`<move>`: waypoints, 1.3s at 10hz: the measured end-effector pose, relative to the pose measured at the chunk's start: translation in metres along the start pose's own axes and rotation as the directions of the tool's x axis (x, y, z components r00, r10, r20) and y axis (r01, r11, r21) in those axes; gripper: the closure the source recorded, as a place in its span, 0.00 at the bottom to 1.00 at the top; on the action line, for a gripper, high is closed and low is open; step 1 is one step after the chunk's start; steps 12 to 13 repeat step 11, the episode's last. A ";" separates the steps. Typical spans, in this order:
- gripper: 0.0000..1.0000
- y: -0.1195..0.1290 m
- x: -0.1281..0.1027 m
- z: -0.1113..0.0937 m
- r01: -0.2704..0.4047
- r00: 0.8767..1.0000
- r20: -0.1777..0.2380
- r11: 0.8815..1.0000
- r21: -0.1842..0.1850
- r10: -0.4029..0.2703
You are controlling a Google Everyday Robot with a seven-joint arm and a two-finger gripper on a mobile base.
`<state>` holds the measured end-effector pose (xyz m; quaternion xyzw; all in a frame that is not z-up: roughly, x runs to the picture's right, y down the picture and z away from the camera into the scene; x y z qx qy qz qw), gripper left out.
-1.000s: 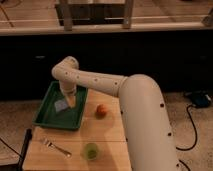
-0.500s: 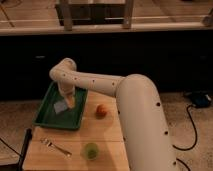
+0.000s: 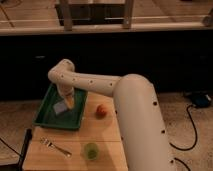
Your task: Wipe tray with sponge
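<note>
The gripper (image 3: 67,101) hangs over the middle of the green tray (image 3: 46,111), pointing down from the white arm (image 3: 100,86) that reaches in from the right; it is shut, though whether it is clamped on something thin cannot be told. Just beside and below it the light-blue sponge (image 3: 61,108) lies on the tray floor, seemingly touching the tool. Compared with half a second and a second ago, the gripper and sponge sit in nearly the same spot, shifted only slightly, which suggests a slow stroke under way rather than a reach or a retreat. The wiping looks to be in progress, with much of the tray floor perhaps not yet covered. On the wooden table (image 3: 107,135) an orange fruit (image 3: 101,110), a fork (image 3: 55,147) and a small green cup (image 3: 91,150) lie apart from the tray.
</note>
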<state>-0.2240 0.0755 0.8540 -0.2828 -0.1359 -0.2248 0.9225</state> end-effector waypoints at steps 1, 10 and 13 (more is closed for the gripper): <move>0.99 0.000 0.000 0.001 0.006 1.000 -0.005 1.000 -0.003 -0.006; 0.99 -0.002 -0.005 0.012 0.056 0.998 -0.029 0.998 -0.016 -0.057; 0.99 -0.002 -0.006 0.012 0.063 0.997 -0.032 0.998 -0.018 -0.064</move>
